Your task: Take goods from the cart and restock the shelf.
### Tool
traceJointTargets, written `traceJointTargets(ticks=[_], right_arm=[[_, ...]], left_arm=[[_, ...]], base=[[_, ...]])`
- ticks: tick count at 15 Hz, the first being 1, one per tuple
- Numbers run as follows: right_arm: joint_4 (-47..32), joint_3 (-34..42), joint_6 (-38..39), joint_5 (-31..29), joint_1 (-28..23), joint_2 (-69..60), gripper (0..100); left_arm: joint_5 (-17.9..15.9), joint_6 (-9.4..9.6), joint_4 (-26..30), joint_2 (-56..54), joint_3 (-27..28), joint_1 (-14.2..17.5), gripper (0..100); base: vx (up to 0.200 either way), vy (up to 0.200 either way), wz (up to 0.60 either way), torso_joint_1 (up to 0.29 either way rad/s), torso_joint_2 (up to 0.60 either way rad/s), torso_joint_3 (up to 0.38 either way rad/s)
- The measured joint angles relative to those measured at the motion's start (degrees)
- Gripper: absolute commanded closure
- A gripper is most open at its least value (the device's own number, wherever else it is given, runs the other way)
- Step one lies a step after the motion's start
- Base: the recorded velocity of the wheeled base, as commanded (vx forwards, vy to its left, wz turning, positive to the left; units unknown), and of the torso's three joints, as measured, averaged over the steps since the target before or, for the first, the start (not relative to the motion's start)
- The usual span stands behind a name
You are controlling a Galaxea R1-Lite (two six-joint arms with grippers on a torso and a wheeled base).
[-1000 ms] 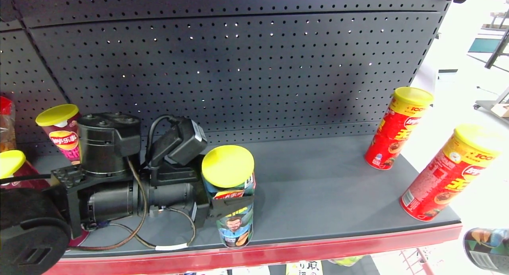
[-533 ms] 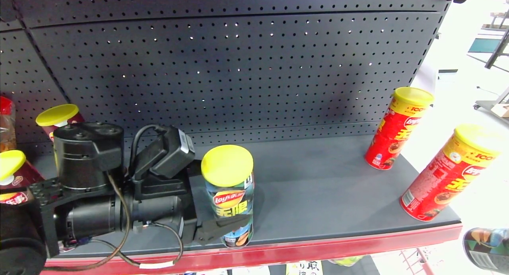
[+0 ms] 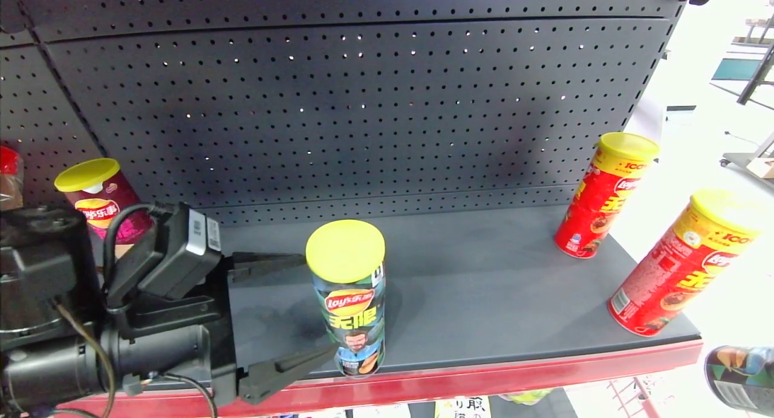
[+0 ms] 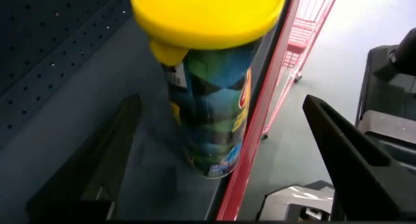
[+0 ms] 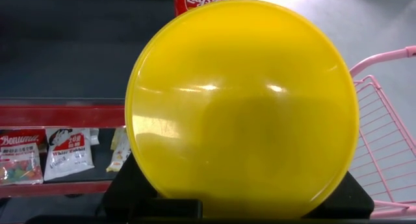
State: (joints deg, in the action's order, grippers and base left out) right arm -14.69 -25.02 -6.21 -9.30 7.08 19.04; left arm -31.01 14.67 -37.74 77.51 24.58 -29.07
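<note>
Left gripper [image 3: 319, 303], lower left of the head frame: fingers [image 3: 284, 366] spread wide apart, holding nothing. One finger lies farther back over the shelf [image 3: 484, 297] and the other runs along its red front lip. At the fingertips stands the teal can [image 3: 354, 309], upright, with its yellow lid on, just below the frame's centre and close to the front edge of the shelf. In the left wrist view we see open gaps between this can and both fingers, so nothing touches it.

Right gripper [image 5: 240, 211]: clamped on a second can [image 3: 741, 378], which hangs at the lower right corner of the head frame, below shelf level. In the right wrist view its yellow lid faces the camera, and black gripper parts show on either side beneath it.

Farther out we log two red cans [image 3: 604, 194], both upright at the right of the head frame, one toward the back and one near the front corner. A magenta can [image 3: 103, 197] stands at the left against the pegboard [image 3: 363, 103]. The pink cart [image 5: 390, 139] sits at the right edge of the right wrist view, with snack bags [image 5: 65, 152] on a lower shelf at its lower left.
</note>
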Motion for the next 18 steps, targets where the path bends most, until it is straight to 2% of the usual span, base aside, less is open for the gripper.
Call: traceJointTargets(ticks=[4,5,7,8,9,11,12,14,18], right_arm=[[-0.1,0.3,0.0,0.1,0.1,-0.2,100],[-0.2,0.1,0.0,0.3,0.1,-0.2,100],[-0.7,-1.1,0.0,0.8,0.9,-0.3,100],[-2.4,-1.7,0.0,0.9,1.1,-0.4,100],[-7.7,-3.6,0.2,0.9,1.3,-0.4,100],[-17.1,-9.0,3.1,1.1,1.7,0.1,100],[-19.0,-11.2,4.8,1.7,2.1,0.8,100],[-19.5,-13.7,5.5,3.8,3.6,2.5,100],[-19.5,-16.2,5.6,7.1,12.6,7.1,100]], left_arm=[[0.1,-0.57,0.4,-7.9,-5.1,2.9,0],[0.5,-1.28,0.5,-10.0,-6.2,3.9,0],[2.7,-4.46,0.5,-14.8,-8.2,5.8,0],[3.5,-5.34,0.9,-16.4,-8.8,6.2,0],[4.3,-5.96,2.3,-18.2,-9.0,6.4,0],[4.7,-6.19,3.9,-20.4,-8.9,6.6,0],[4.9,-6.22,4.0,-21.1,-8.9,6.7,0],[5.8,-6.24,4.2,-22.0,-9.1,6.7,0],[7.0,-6.22,8.8,-25.0,-10.3,6.7,0]], base=[[0.000,0.000,0.00,0.000,0.00,0.000],[0.000,0.000,0.00,0.000,0.00,0.000],[0.000,0.000,0.00,0.000,0.00,0.000],[0.000,0.000,0.00,0.000,0.00,0.000],[0.000,0.000,0.00,0.000,0.00,0.000],[0.000,0.000,0.00,0.000,0.00,0.000],[0.000,0.000,0.00,0.000,0.00,0.000],[0.000,0.000,0.00,0.000,0.00,0.000],[0.000,0.000,0.00,0.000,0.00,0.000]])
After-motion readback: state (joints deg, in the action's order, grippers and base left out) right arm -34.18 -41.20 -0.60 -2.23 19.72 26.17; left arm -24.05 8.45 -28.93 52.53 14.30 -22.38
